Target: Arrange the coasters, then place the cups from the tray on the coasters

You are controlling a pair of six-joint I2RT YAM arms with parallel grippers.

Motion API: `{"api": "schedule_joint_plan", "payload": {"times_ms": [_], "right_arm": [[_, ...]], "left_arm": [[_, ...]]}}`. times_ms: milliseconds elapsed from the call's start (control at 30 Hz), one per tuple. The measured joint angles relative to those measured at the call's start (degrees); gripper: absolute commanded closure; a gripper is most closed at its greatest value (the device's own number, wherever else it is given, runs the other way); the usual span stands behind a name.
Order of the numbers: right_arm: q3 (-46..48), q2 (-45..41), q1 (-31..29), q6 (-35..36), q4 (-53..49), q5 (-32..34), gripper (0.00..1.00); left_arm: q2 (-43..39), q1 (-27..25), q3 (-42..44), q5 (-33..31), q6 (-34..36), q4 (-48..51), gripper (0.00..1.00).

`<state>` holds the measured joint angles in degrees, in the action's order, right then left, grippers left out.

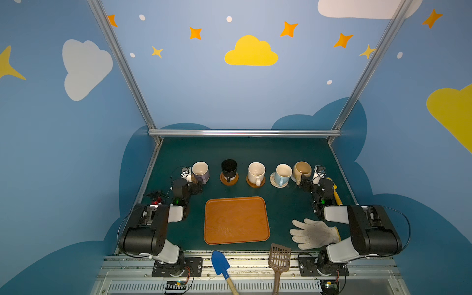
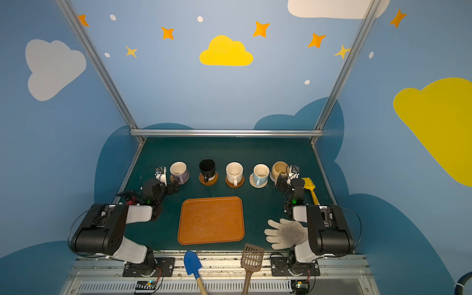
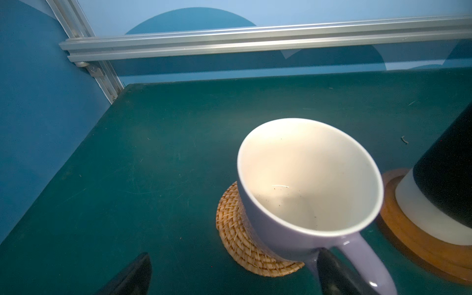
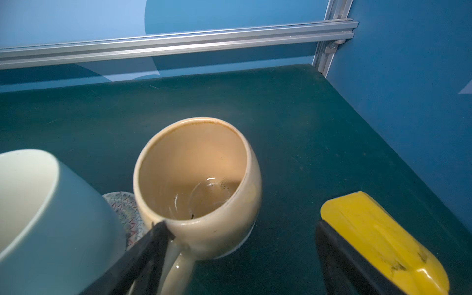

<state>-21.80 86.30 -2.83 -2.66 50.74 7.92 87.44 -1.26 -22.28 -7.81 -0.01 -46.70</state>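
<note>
Five cups stand in a row at the back in both top views, each on a coaster: lavender (image 1: 200, 171) on tan rattan (image 3: 237, 235), black (image 1: 229, 167) and speckled white (image 1: 256, 171) on brown wooden discs, light blue (image 1: 283, 173) on a pale patterned coaster (image 4: 122, 212), tan-yellow (image 1: 302, 169) (image 4: 199, 178) on a pale coaster. The orange-brown tray (image 1: 236, 221) lies bare in front. My left gripper (image 1: 198, 189) (image 3: 236, 268) is open just short of the lavender cup (image 3: 306, 184), one finger by its handle. My right gripper (image 1: 302, 182) (image 4: 241, 242) is open, with the tan cup's handle beside one finger.
A white work glove (image 1: 313, 233) lies right of the tray. A blue shovel (image 1: 221, 265) and a brown slotted scoop (image 1: 279, 260) rest on the front rail. A yellow scoop (image 4: 378, 235) lies beside my right gripper. Aluminium rails border the table.
</note>
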Motion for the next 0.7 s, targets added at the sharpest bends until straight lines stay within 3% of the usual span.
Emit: {"api": "schedule_joint_plan", "payload": {"times_ms": [700], "right_arm": [[-0.13, 0.04, -0.07, 0.17, 0.02, 0.00, 0.10]], "left_arm": [[0.00, 0.96, -0.46, 2.05, -0.44, 1.25, 0.00]]}}
